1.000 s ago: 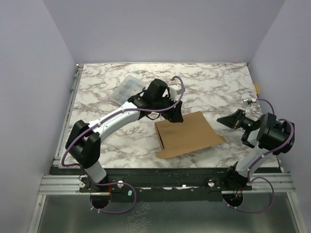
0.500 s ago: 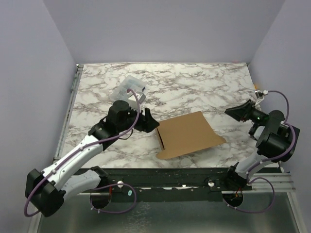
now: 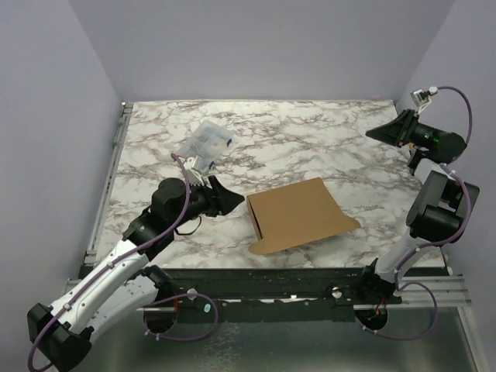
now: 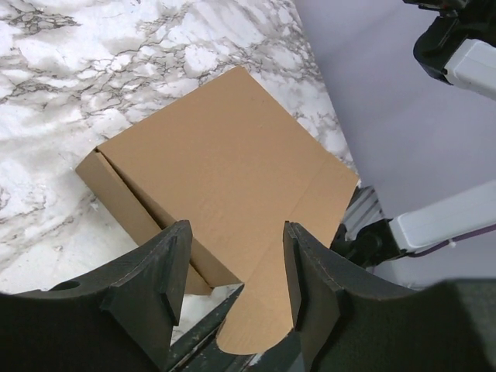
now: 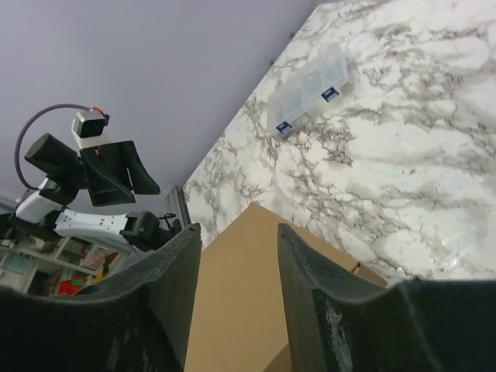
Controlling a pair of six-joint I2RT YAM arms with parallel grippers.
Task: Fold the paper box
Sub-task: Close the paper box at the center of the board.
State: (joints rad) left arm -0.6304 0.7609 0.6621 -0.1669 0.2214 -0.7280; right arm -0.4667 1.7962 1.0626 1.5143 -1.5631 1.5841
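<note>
The paper box [image 3: 298, 213] is lying at the table's [image 3: 325, 132] front edge; the left wrist view is showing its shallow side wall. Left jaws and right jaws are gaping empty, the paper box lying behind.

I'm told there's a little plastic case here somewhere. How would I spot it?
Look at the marble table, toward its far left part, beyond the flat brown cardboard box. The plastic case lies there. It is small, see-through and split into compartments, unlike the plain brown cardboard.

The paper box [image 3: 298, 213] lies on the table [image 3: 325, 139], plastic case [image 3: 203, 141] behind-left.
</note>
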